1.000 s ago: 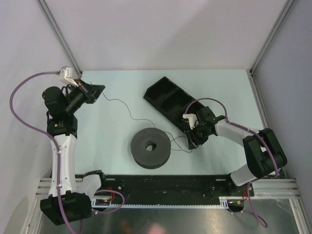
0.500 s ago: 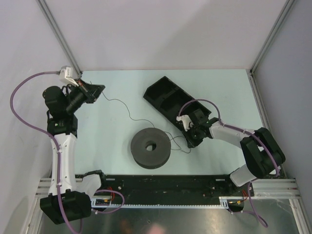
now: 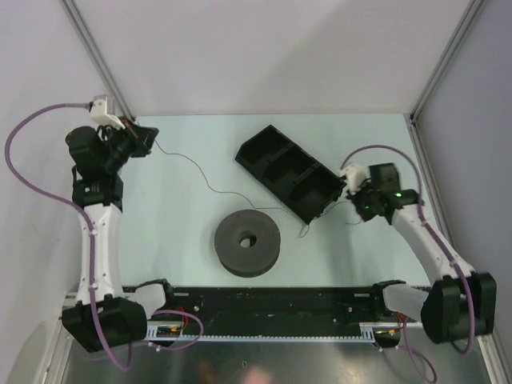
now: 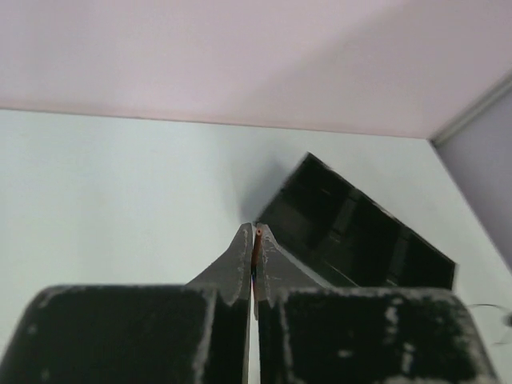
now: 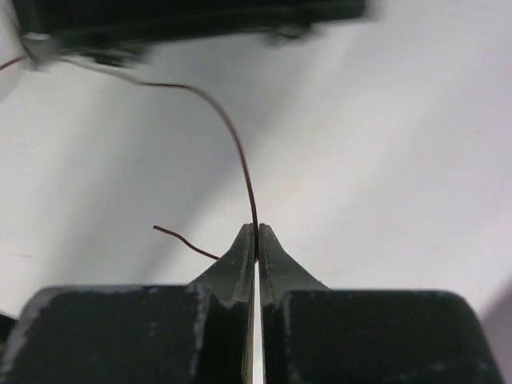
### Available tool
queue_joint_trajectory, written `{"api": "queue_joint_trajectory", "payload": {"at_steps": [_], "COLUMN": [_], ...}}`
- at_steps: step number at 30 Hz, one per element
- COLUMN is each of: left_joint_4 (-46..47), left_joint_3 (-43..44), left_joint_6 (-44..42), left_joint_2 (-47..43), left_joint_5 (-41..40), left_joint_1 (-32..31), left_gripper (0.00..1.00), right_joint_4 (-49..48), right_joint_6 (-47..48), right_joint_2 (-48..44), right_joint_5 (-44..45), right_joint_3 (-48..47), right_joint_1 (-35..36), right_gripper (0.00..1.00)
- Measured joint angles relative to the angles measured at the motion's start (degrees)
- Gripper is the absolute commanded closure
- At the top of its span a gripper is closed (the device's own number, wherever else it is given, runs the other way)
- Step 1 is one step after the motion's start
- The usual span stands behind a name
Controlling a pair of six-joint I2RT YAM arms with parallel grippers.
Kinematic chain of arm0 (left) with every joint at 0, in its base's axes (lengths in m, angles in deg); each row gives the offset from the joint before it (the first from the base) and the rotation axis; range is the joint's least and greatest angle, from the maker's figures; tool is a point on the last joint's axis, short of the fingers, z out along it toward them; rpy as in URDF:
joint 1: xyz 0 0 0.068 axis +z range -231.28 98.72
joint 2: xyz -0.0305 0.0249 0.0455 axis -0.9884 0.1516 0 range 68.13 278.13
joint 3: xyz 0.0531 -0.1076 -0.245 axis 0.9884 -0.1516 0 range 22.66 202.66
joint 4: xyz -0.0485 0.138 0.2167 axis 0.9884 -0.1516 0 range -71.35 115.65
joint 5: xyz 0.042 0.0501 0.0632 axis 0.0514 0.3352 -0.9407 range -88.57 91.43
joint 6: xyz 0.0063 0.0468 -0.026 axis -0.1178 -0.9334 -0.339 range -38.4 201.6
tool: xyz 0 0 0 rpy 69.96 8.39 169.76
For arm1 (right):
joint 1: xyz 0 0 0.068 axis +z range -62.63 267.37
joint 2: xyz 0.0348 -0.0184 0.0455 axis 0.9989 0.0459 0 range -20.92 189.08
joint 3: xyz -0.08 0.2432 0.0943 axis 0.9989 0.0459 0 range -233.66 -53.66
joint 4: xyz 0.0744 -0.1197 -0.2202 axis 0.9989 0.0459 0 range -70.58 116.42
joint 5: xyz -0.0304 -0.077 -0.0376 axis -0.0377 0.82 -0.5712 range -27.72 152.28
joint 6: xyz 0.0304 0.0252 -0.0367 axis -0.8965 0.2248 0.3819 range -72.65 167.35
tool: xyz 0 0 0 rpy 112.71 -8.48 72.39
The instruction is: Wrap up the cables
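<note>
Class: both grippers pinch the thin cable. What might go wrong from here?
1. The cable is hair-thin and pinched by the left gripper and right gripper; pulling apart may snap it or slip it free.
2. It runs close by the near corner of the black tray and could snag there.
3. It lies off the spool, so winding may miss.

Left gripper (image 4: 256, 233), lower centre, jaws closed on a thin reddish cable (image 4: 257, 258); black compartmented tray (image 4: 360, 240) at centre right.

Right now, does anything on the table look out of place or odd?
Nothing damaged. The cable runs wavy between the left gripper and right gripper, each shut on it, passing beside the spool, not around it.
</note>
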Motion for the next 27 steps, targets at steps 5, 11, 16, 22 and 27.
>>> {"api": "queue_joint_trajectory", "payload": {"at_steps": [5,11,16,22,27], "left_joint_4": [-0.98,-2.19,-4.02,-6.38,-7.50], "left_joint_3": [5.60,9.84,10.32,10.32,10.27], "left_joint_6": [-7.15,-16.02,-22.45,-27.80,-31.63], "left_joint_2": [6.43,14.53,19.45,23.65,25.35], "left_joint_5": [-5.40,-12.07,-16.26,-17.81,-17.77], "left_joint_1": [0.42,1.07,1.99,3.72,3.89], "left_gripper": [1.00,1.00,1.00,1.00,1.00], "right_joint_4": [2.05,2.60,2.32,1.07,0.31], "right_joint_6": [14.08,30.29,41.86,52.94,59.49], "right_joint_2": [-8.00,-9.42,-8.13,-4.15,-1.79], "right_joint_5": [2.23,0.94,-2.12,-5.77,-9.03], "right_joint_3": [-0.76,-0.76,-0.76,-0.76,-0.76], "right_joint_1": [-16.37,-37.07,-51.95,-62.77,-67.34], "right_gripper": [1.00,1.00,1.00,1.00,1.00]}}
